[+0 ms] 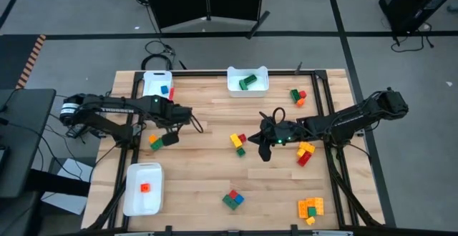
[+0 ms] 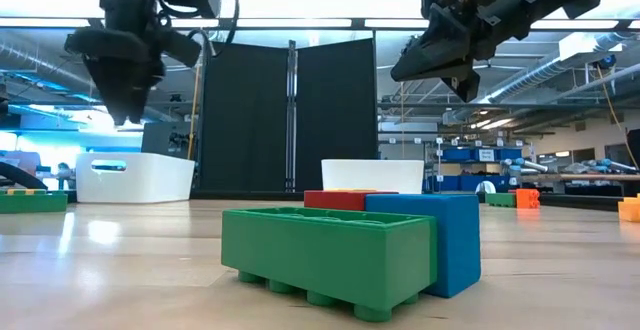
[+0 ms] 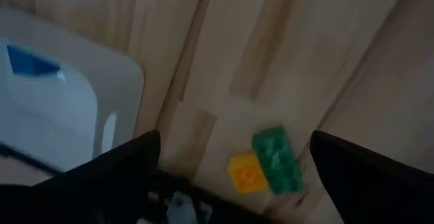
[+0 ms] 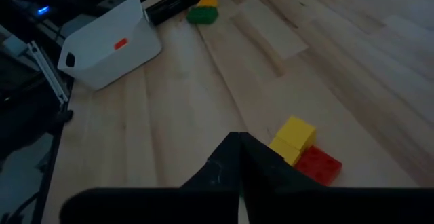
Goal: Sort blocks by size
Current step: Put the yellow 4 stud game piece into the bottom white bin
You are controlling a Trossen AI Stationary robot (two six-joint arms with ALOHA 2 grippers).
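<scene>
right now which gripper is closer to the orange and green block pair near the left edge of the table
Left. The left gripper, open, hangs almost directly over the orange and green block pair. The right gripper, shut, is well across the table near mid-table, beside a yellow, red and green cluster.

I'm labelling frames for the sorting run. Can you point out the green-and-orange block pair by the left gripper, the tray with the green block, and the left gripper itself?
green-and-orange block pair [image 3: 277, 160]: left wrist view, on the green brick's studded top.
tray with the green block [image 1: 260, 87]: high view, on its white rim.
left gripper [image 3: 234, 157]: left wrist view, midway between its open fingertips.
</scene>
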